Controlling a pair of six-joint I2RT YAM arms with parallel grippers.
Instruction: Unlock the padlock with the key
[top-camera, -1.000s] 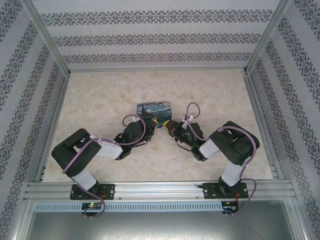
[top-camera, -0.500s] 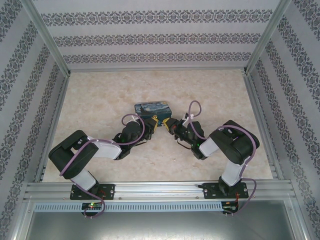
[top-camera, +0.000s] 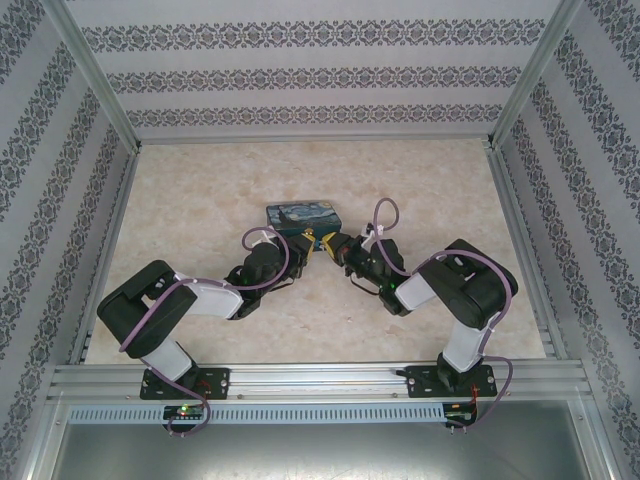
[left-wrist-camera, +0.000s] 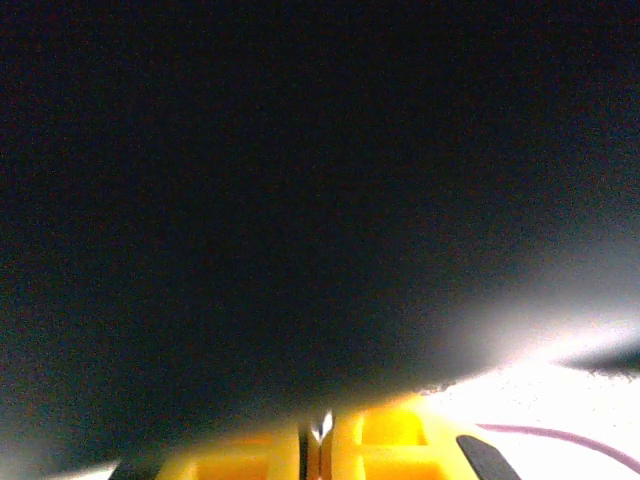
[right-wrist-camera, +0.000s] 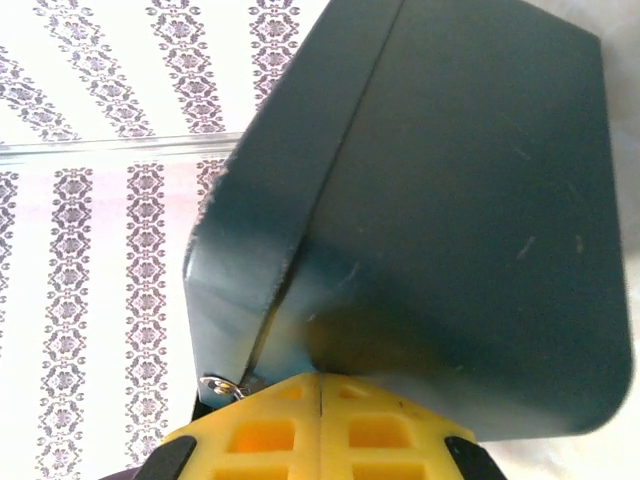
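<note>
The table is enclosed by patterned walls at the back and on both sides, with a metal rail along the near edge. Open surface is left behind the box up to the back wall, and broadly to either side of the arms. The box is laid flat near mid-table, print upward; its inside cannot be seen. The left gripper and the right gripper are positioned tip to tip just in front of the box's near edge, with almost no room between them and it.

In the left wrist view the yellow fingers are pressed to a narrow seam, and a thin bright sliver is seen at its top. Whether this is the key cannot be told. In the right wrist view the fingers are likewise pressed together, close against the box's dark side. A small silvery metal part is seen at the box's lower corner, just beside one fingertip. Whether it belongs to the padlock cannot be told.
</note>
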